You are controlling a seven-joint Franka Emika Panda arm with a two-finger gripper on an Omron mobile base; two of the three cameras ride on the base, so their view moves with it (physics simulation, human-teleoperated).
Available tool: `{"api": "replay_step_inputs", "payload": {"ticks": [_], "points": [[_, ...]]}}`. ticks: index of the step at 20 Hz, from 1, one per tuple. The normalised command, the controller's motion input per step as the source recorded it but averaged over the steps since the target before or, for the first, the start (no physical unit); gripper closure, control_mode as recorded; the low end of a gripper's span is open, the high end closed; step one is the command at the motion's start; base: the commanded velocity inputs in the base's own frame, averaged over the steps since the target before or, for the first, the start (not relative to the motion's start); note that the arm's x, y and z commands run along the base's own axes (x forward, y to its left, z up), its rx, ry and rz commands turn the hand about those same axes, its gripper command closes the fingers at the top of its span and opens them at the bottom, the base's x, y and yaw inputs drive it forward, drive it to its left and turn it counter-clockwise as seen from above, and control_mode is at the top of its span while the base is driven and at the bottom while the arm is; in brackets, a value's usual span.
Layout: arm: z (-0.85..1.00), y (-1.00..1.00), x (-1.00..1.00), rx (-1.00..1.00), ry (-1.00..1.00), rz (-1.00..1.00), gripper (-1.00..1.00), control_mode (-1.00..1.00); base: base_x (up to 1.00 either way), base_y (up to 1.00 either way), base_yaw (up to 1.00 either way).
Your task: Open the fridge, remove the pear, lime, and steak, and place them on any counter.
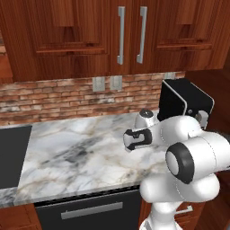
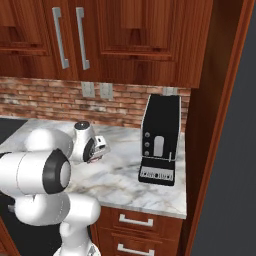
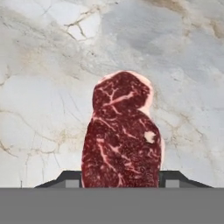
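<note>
Steak: flat oval slab, dark red with pale marbling and a fat rim along its far and right edge. Location: held between the finger tips of the gripper in the hand view, its long axis pointing away from the hand, the marble counter below it. Whether it touches the marble or hangs just above cannot be told.

Gripper: jaws clenched on the near end of the steak, one dark tip showing on each side of the slab, partly parted by its width. In the left base view the hand is visible beside the arm's white links over the right part of the counter.

Handling, as a judgement: light, soft and limp; likely to droop or fold if taken by one end, and slick at the surface. Best hold is across the narrow width, near the middle, with moderate squeeze. Not fragile; a short drop onto marble should do no harm.

Neighbouring items: black coffee machine at the far right of the counter; black stovetop to the left.
</note>
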Motion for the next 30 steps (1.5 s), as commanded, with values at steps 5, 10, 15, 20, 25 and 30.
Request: {"api": "replay_step_inputs", "payload": {"ticks": [5, 10, 15, 20, 25, 30], "points": [[-0.20, 0.00, 0.09, 0.00, 0.05, 0.00, 1.00, -1.00, 0.00, 0.00, 0.00], [-0.33, 0.00, 0.13, -0.02, 0.06, 0.00, 1.00, -1.00, 0.00, 0.00, 0.00], [-0.07, 0.00, 0.05, -0.01, 0.01, 0.00, -1.00, -1.00, 0.00, 0.00, 0.00], [0.07, 0.00, -0.06, 0.02, -0.05, 0.00, -1.00, -1.00, 0.00, 0.00, 0.00], [0.33, 0.00, -0.37, 0.03, -0.09, -0.01, -1.00, -1.00, 0.00, 0.00, 0.00], [0.83, -0.08, -0.52, 0.13, -0.09, -0.08, -1.00, -1.00, 0.00, 0.00, 0.00]]}}
